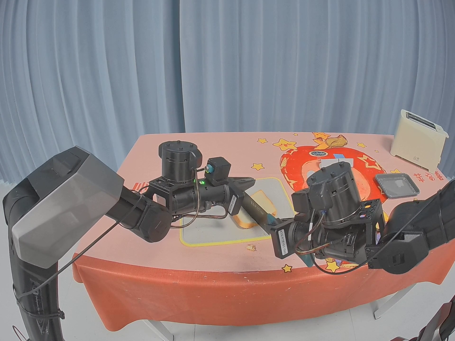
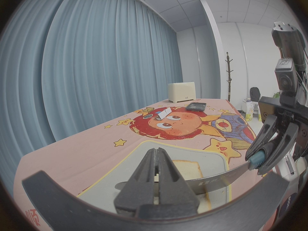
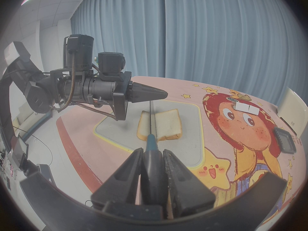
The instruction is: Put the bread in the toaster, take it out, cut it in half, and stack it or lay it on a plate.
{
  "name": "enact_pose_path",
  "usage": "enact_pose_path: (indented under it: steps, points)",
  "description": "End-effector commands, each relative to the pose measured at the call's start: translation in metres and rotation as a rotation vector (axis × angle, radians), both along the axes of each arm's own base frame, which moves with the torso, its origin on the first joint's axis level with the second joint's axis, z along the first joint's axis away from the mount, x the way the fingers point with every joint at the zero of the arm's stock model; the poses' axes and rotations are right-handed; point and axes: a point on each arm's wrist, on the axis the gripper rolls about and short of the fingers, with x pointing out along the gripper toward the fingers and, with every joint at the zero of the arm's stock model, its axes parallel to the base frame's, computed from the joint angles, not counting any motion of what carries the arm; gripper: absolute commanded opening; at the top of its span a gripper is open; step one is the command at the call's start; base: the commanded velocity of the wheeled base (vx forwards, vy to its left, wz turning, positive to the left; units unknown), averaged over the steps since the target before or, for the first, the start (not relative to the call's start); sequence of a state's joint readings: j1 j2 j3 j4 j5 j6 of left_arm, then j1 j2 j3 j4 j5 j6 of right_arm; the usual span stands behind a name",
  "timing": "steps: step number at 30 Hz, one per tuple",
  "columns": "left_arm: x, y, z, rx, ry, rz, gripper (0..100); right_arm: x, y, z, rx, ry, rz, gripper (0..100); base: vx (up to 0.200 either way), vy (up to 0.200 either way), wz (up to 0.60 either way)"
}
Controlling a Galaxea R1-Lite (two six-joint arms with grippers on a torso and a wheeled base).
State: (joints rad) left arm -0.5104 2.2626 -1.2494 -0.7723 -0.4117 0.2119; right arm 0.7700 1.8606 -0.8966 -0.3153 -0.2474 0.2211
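Half the job looks done, judging from how things lie. On the pink tabletop (image 1: 199,148), the grey cutting mat (image 1: 208,230) sits near the front edge, and the bread and knife are gathered there. The cream toaster (image 1: 419,140) stands well apart from the mat, off to its far right, and I can see nothing poking from its slot. The left gripper (image 2: 157,153) hangs over the mat, clenched with nothing visible between its fingers, close above the blade's far end. The right gripper (image 3: 151,151), at the mat's right edge, is clamped on the teal handle of a knife (image 2: 218,180). A small grey tray (image 1: 397,185), presumably the plate, waits between mat and toaster. The bread (image 3: 165,124) lies flat on the mat's right side, with the blade across it, off-centre. Whether it has cut through, I cannot tell. A crumb (image 1: 250,247) rests just off the mat's near edge. Finishing the cut and plating the pieces remain.
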Motion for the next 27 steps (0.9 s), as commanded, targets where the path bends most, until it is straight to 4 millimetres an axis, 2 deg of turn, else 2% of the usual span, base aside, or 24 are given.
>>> enact_pose_path:
  steps: [1, 5, 11, 16, 19, 22, 27]
  points:
    - [0.003, -0.001, 0.007, -0.011, -0.019, 0.002, 0, 0.0, 0.0, -0.005, -0.015, 0.016, -0.002, 0, 0.0, 0.0, 0.0]
    - [0.002, 0.0, 0.009, -0.004, -0.007, 0.002, 0, 0.001, 0.001, -0.003, -0.008, 0.007, -0.001, 0, 0.0, 0.0, 0.0]
    - [-0.001, 0.002, -0.002, 0.012, 0.019, 0.004, 0, 0.002, 0.002, 0.003, 0.005, -0.009, 0.001, 0, 0.0, 0.0, 0.0]
    - [-0.003, 0.003, -0.006, 0.018, 0.026, 0.004, 0, 0.002, 0.002, 0.016, 0.025, -0.036, -0.004, 0, 0.0, 0.0, 0.0]
    - [-0.003, 0.004, -0.005, 0.012, 0.017, 0.006, 0, 0.001, 0.001, 0.012, 0.016, -0.024, -0.005, 0, 0.0, 0.0, 0.0]
    - [0.002, 0.009, 0.004, -0.003, -0.005, 0.02, 0, -0.001, -0.001, -0.002, -0.006, 0.005, -0.008, 0, 0.0, 0.0, 0.0]
    - [-0.002, 0.009, 0.019, -0.02, -0.034, 0.017, 0, 0.0, 0.0, -0.005, -0.013, 0.013, -0.009, 0, 0.0, 0.0, 0.0]
